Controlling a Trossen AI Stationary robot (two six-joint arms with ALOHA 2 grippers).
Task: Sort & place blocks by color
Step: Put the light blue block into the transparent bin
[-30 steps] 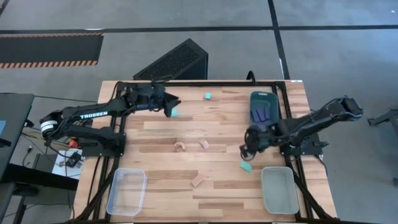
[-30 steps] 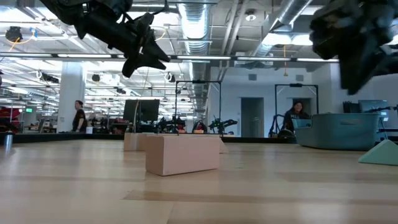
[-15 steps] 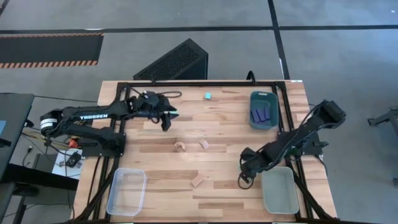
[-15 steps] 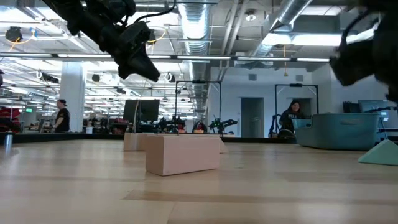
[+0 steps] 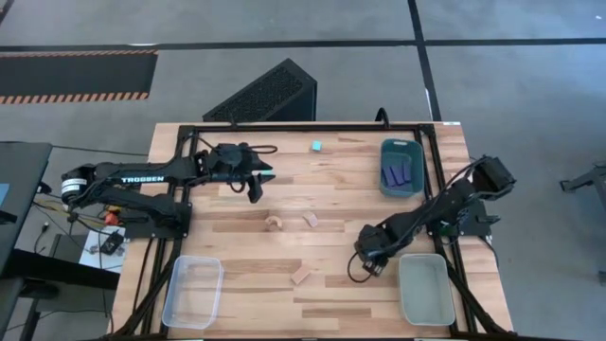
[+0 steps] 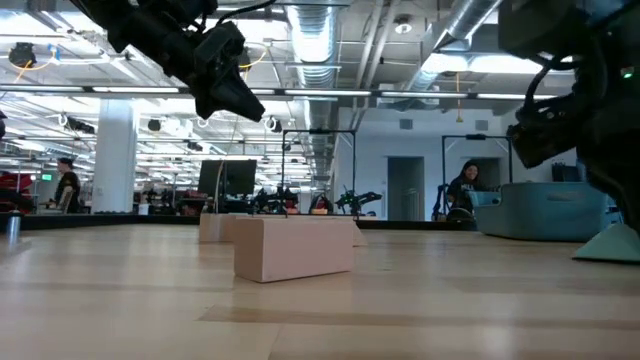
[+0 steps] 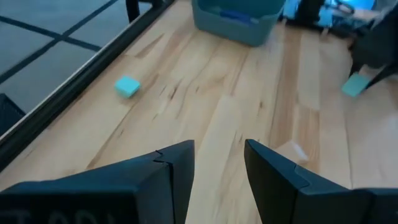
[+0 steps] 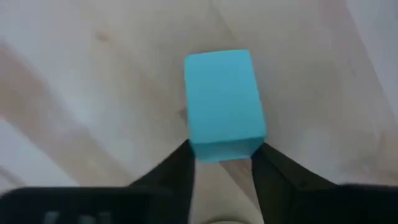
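Clock set over the pale wooden slat table [image 5: 322, 194] seen from above, 12 at the edge nearest the black vented box [image 5: 265, 93] on the floor

Left arm comes in from 9, left gripper [image 5: 259, 183] at about 10-11, lifted well off the table, fingers moderately apart with only bare wood showing between them, holding nothing. A bit of teal block [image 5: 269, 175] peeks out at its tip, can't tell if they touch

Right arm reaches in from 3, right gripper [image 5: 367, 261] low at about 4-5, just beside the grey tray, narrow, pinched on the near end of the teal rectangular block [image 8: 224, 102], which lies flat on the wood

Clear plastic tray [image 5: 193, 291] at 7, nothing seen inside. Grey rectangular tray [image 5: 423, 287] at 5, same. Dark teal tray [image 5: 400, 152] at 2 with dark blue bar blocks [image 5: 397, 173] lying inside it

Pale wooden rectangular block [image 5: 301, 276] at 6, between centre and the near edge, it's the big one close up in the low view. Pale wooden arch piece [image 5: 276, 223] and small pale wooden block [image 5: 311, 219] near the centre, close together, not touching. Small teal cube [image 5: 316, 146] alone at 12, near the far edge

Room behind: one person [image 6: 67, 186] far off one side, another person [image 6: 467, 186] past the dark teal tray
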